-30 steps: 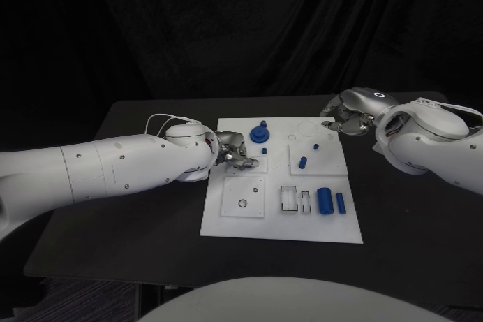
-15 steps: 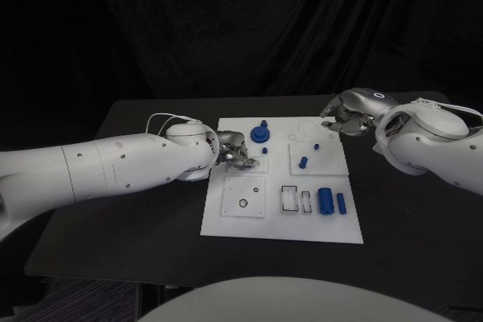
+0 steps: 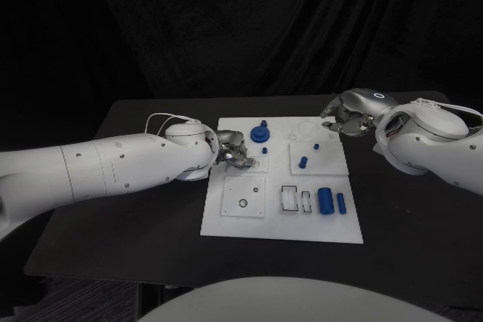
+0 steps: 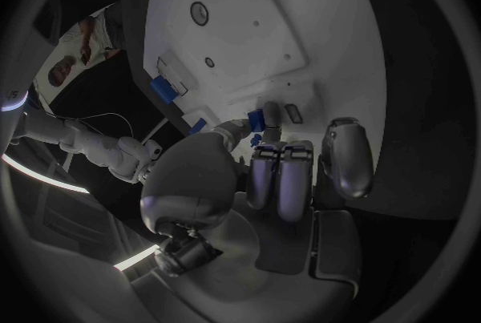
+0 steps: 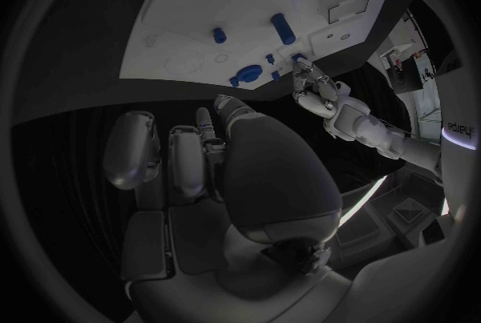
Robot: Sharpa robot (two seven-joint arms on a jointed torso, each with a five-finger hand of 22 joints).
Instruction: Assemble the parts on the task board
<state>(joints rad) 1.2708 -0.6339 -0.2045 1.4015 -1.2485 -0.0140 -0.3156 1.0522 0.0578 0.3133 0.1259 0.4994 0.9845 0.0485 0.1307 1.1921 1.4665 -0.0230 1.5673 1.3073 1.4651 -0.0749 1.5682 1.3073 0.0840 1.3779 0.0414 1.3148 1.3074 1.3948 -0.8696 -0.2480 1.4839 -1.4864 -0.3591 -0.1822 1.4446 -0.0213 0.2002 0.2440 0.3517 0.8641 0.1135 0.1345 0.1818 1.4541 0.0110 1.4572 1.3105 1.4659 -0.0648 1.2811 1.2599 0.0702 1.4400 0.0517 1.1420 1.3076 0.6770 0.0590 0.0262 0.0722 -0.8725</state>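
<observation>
The white task board [image 3: 282, 228] lies mid-table. My left hand [image 3: 236, 155] hovers at its left edge, fingertips close beside a small blue peg [image 3: 264, 151] [image 4: 256, 118] standing in the board; whether they touch it is hidden. Beyond it sits a blue gear [image 3: 259, 135] with another blue peg [image 3: 264, 123] behind. Two short blue pegs [image 3: 315, 147] [image 3: 302, 163] stand on the right plate. A thick blue cylinder [image 3: 324, 200] and a thin blue one [image 3: 340, 203] lie near the front right. My right hand [image 3: 342, 118] [image 5: 200, 155] holds nothing at the board's far right corner.
A square plate with a round hole [image 3: 243, 203] and rectangular slots [image 3: 290, 198] occupy the board's near half. Black table [image 3: 111, 217] stretches on both sides of the board. My bulky left forearm [image 3: 111, 170] lies across the table's left side.
My left hand has drifted slightly toward the far side of the board, staying beside the small peg. The peg, the other parts and the right hand have not moved.
</observation>
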